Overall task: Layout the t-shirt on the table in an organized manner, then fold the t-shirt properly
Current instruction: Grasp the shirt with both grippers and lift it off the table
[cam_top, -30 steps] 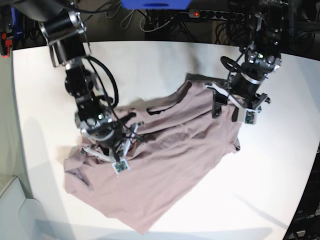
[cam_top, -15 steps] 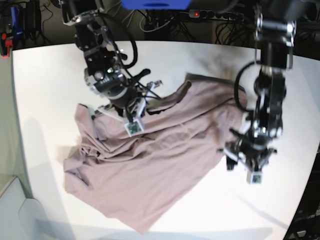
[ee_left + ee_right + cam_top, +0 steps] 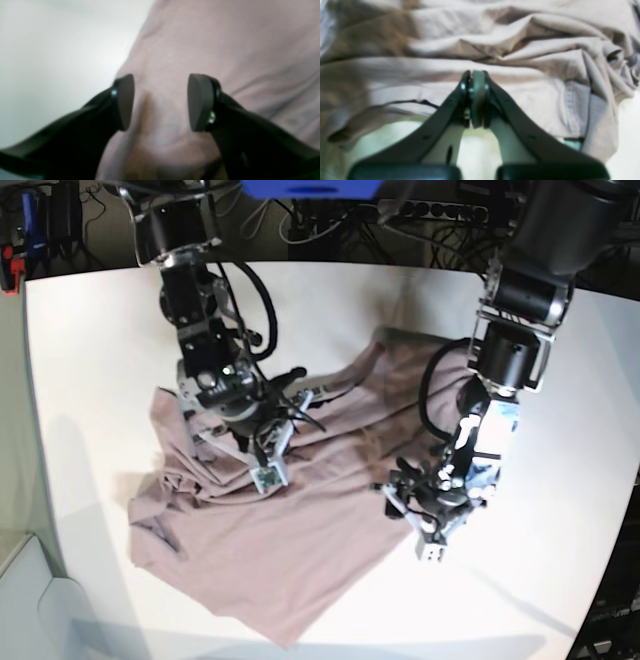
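The t-shirt [image 3: 300,520] lay crumpled and skewed across the middle of the table [image 3: 90,340], stretching from the lower left of the base view up toward the upper right, with bunched folds along its left side and a smoother flat stretch toward the bottom.

The right gripper [image 3: 262,463], left of center in the base view, hung well above the rumpled upper part of the shirt. In the right wrist view its jaws were pressed together [image 3: 475,97] with no gap visible; wrinkled cloth lay below the tips, and whether any fabric was caught between them could not be told.

The left gripper [image 3: 425,525], right of center in the base view, hung at the shirt's right-hand edge. In the left wrist view its fingers [image 3: 125,100] stood spread apart, with smooth pink cloth showing in the gap between them [image 3: 160,102] and bare white table filling the upper left of that frame. Nothing was pinched between them
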Tool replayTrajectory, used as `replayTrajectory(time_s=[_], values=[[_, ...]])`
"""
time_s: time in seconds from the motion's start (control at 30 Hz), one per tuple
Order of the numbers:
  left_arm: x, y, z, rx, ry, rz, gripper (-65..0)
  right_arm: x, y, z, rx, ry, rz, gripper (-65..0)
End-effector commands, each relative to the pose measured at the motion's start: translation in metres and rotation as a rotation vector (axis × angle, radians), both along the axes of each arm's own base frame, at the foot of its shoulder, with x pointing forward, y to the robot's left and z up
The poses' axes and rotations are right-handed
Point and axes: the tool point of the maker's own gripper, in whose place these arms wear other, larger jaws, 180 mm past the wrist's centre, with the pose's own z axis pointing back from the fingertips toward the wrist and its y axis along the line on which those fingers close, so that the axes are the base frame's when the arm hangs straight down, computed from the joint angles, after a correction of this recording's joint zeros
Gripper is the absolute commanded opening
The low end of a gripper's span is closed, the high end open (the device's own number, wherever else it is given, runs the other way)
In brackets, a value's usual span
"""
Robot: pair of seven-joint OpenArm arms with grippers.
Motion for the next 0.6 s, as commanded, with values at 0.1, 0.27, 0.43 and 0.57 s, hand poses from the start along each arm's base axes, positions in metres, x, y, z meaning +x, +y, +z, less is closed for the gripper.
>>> replayTrajectory(time_s=[0.1,0.27,0.43,0.57], values=[[0.003,0.006,0.005,0.001,-0.025,0.014,-31.5,0.018,0.018,0.005,0.037,-0.015,0.010,-65.0],[-0.033,0.044,-0.033,0.058,0.058,0.046,-31.5,-0.004,0.025,-0.045,0.034,0.102,0.016,-65.0],[-0.071,0.080,-0.054,0.111,0.106,0.065,-31.6,-0.030,-0.007,-0.083,-0.016,0.136,0.000,-65.0],[-0.111,0.100,-0.055,0.088,0.094,0.108,-31.6,-0.045,-0.047,-0.101,-0.096,0.163,-0.011,-65.0]])
